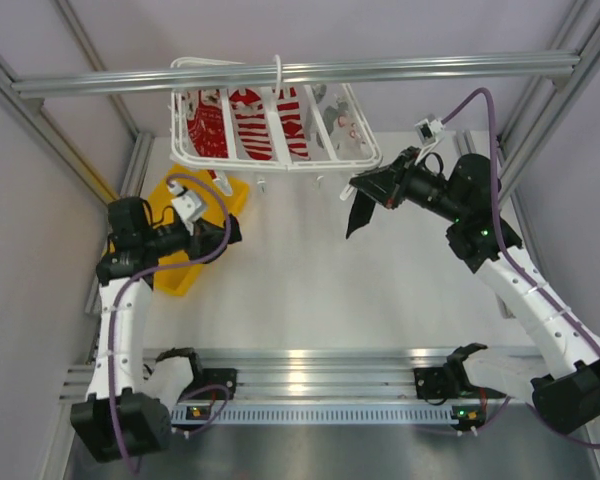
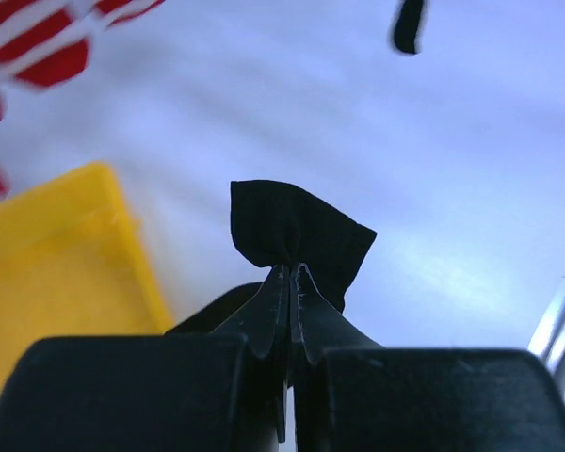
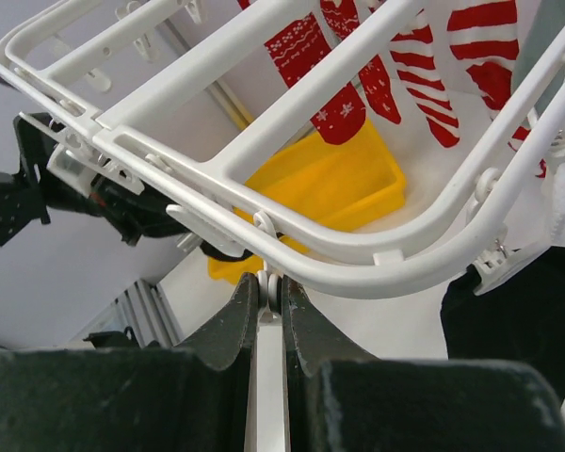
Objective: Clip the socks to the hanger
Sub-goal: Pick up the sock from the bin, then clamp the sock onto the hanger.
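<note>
Red-and-white socks fill the left part of the hanger, which hangs from a metal bar across the far side. A yellow tray sits on the table's left, partly under the left arm. Nothing lies between the two claws.

The table is plain white with pale walls around it and metal rails along the near edge.

The left arm rises from its near-left base and bends so its wrist points right over the tray. The left claw is pressed closed on a black sock, whose bunched end sticks out past the fingertips.

The right arm stretches from the near right, far and leftward, to the hanger's near right corner. The right claw is pinched (only a sliver apart) on a small white clip under the rim. Just right of it a second black sock hangs limp from the same rim, its top right under another clip and clear of the table.
</note>
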